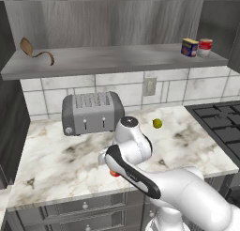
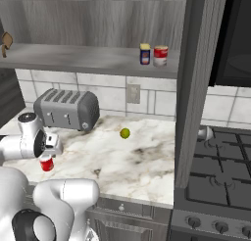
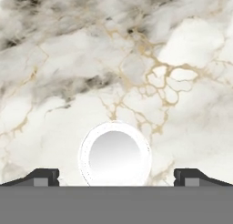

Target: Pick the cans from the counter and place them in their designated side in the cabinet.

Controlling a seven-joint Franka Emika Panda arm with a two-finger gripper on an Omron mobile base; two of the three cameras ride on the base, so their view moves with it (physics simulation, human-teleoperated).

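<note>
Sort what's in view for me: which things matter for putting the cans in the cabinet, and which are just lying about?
Job:
red can on the counter, under the open gripper
blue can already in the cabinet

Lying about:
toaster
yellow-green ball
white-banded red can
stove

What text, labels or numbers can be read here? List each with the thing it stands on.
No text can be read.
Blue can on the cabinet shelf: yellow label, too blurred to read.
Red can with white band beside it: no legible print.
Red can on the counter: no print readable; white lid plain.
Toaster: no markings.
</note>
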